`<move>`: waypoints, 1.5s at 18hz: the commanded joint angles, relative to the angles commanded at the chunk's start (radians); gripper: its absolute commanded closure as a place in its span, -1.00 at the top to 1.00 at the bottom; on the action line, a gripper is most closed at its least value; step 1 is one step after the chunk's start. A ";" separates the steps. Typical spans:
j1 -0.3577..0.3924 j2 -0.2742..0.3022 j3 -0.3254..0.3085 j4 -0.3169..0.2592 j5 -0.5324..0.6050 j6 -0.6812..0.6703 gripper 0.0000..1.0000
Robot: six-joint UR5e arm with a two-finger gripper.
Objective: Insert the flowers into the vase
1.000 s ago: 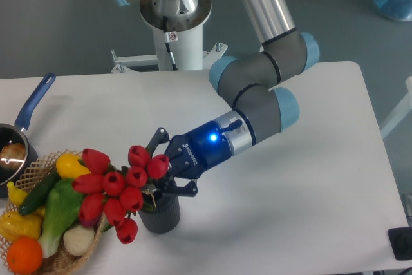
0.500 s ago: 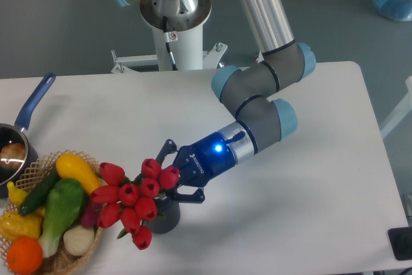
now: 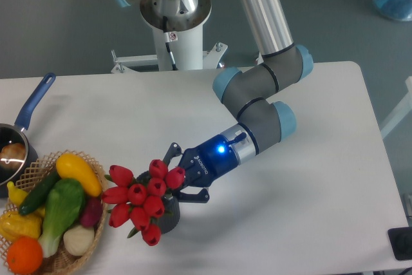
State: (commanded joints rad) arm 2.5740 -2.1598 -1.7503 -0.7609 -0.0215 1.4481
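Note:
The flowers (image 3: 143,201), a bunch of red tulips, lean out to the left over the mouth of the vase (image 3: 168,222). Only the vase's dark grey right side shows below the blooms, near the table's front edge. The stems are hidden behind the blooms and seem to go down into the vase. My gripper (image 3: 175,183) reaches in from the right, just above the vase, and its fingertips disappear behind the tulip heads. It seems shut on the stems, since the bunch travels with it.
A wicker basket (image 3: 96,239) of vegetables and fruit stands directly left of the flowers, almost touching them. A blue-handled saucepan (image 3: 29,111) sits at the far left edge. My arm (image 3: 257,117) crosses the middle of the white table (image 3: 309,210).
The gripper and the tulip bunch have moved right and down together, away from the basket. The blooms now cover more of the vase.

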 joint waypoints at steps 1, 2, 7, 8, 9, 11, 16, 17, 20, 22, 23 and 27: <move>0.003 0.002 0.000 -0.002 0.000 -0.003 0.60; 0.009 0.003 -0.006 -0.002 0.000 -0.003 0.85; 0.049 0.011 -0.052 -0.002 0.006 0.002 1.00; 0.052 0.015 -0.060 -0.002 0.006 0.002 1.00; 0.055 0.029 -0.067 -0.002 0.008 0.002 1.00; 0.074 0.047 -0.074 -0.002 0.018 0.002 1.00; 0.115 0.069 -0.074 -0.002 0.110 0.002 1.00; 0.132 0.078 -0.074 -0.002 0.113 0.002 1.00; 0.193 0.086 -0.072 -0.002 0.170 0.003 1.00; 0.239 0.084 -0.072 -0.002 0.198 0.003 1.00; 0.259 0.078 -0.069 -0.002 0.202 0.006 1.00; 0.331 0.043 -0.041 0.002 0.239 0.035 1.00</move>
State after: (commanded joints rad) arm 2.9052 -2.1169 -1.7917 -0.7593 0.2176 1.4833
